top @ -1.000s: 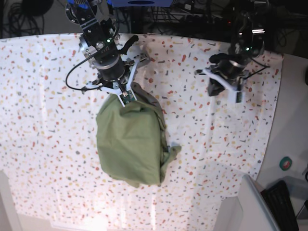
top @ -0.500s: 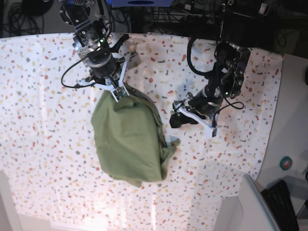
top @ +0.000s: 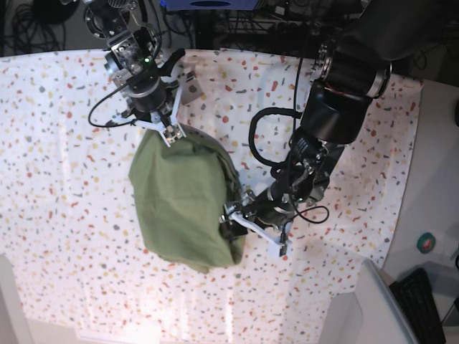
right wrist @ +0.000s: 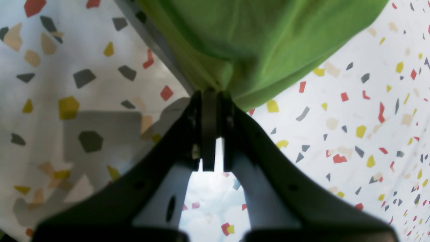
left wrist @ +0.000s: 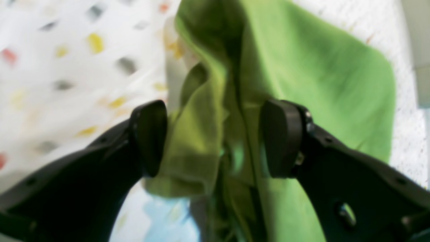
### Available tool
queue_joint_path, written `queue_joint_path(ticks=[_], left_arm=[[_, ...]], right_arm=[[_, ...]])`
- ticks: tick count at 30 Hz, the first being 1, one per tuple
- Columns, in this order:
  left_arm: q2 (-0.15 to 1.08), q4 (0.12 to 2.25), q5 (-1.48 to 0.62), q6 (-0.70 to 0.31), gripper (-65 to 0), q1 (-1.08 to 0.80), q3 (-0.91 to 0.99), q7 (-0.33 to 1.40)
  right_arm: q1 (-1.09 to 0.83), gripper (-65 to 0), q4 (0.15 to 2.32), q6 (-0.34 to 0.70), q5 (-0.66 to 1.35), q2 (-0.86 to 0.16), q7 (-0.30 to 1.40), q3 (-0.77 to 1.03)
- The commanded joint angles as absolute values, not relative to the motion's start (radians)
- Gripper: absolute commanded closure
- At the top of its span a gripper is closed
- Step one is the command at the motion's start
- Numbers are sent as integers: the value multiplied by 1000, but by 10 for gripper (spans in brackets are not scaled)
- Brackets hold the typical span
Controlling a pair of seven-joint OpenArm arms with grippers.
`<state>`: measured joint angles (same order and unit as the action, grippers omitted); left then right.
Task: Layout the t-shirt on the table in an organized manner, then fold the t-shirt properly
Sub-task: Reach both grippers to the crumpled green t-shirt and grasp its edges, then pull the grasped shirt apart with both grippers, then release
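Observation:
The olive-green t-shirt (top: 183, 208) lies bunched in a rounded heap on the speckled table (top: 64, 143). My right gripper (top: 166, 132) sits at the heap's far edge, shut on a pinch of fabric; in the right wrist view the gripper (right wrist: 210, 97) is clamped on the t-shirt (right wrist: 262, 37), which lies on the table. My left gripper (top: 240, 222) is low at the heap's near right edge. In the left wrist view the gripper (left wrist: 215, 139) is open, with folds of the t-shirt (left wrist: 302, 67) lying between the black pads (left wrist: 149, 137).
A plain grey-white surface (top: 437, 179) borders the table on the right, with a small green round thing (top: 426, 244) on it. A pale bin (top: 373, 308) and a dark keyboard (top: 419, 301) sit at the near right. Cables run along the far edge.
The left arm swung from the far right of the table down to the t-shirt's near right edge and its jaws opened. The right gripper pulled the t-shirt's far edge slightly left.

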<state>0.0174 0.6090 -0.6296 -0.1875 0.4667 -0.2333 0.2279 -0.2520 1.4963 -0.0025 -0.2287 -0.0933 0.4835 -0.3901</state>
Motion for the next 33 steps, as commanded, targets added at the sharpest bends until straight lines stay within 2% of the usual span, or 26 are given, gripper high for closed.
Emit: queue_joint_path(ticks=[1,2,3,4,6,7,10,12,16,19,24,33], left_arm=[[8,590,-604,-189,-423,501,-232,203],[-1,570,-575,-189,-408,506,-232,200],[-5,564,-547,-189,-359,506,-229,200],[-7,568,-524,-189,-268,501,-220,200],[5,602,-518,-189,-41,493,-219,202],[27,628,-518,-188,0,476,-219,209],[88,777,-519,-186,0,433,-216,332],[125,914,-519,-185,0,389,-177,478],[157,1242,-512,-171,0,295,-10,814],[157,1458,-510,-134,0,268,102,975],[157,1606,-510,-133,0,321,162,1076],[159,1529,-510,-133,0,438,189,1066]], right_arm=[[-245,0,1512,-7,-232,-94,466,-387],[-245,0,1512,-7,-232,-102,466,-387],[-242,0,1512,-7,-232,-110,466,-387],[-239,0,1512,-7,-232,-113,466,-387],[-239,0,1512,-7,-231,-125,466,-377],[-239,0,1512,-7,-229,-128,464,-355],[-242,0,1512,-7,-229,-127,463,-277],[-242,0,1520,-7,-229,-125,463,-225],[-262,0,1578,-5,-229,-127,466,-148],[-271,0,1647,-5,-229,-127,466,-105],[-226,0,1716,-4,-229,-133,466,-61],[-77,0,1724,-2,-229,-171,466,12]])
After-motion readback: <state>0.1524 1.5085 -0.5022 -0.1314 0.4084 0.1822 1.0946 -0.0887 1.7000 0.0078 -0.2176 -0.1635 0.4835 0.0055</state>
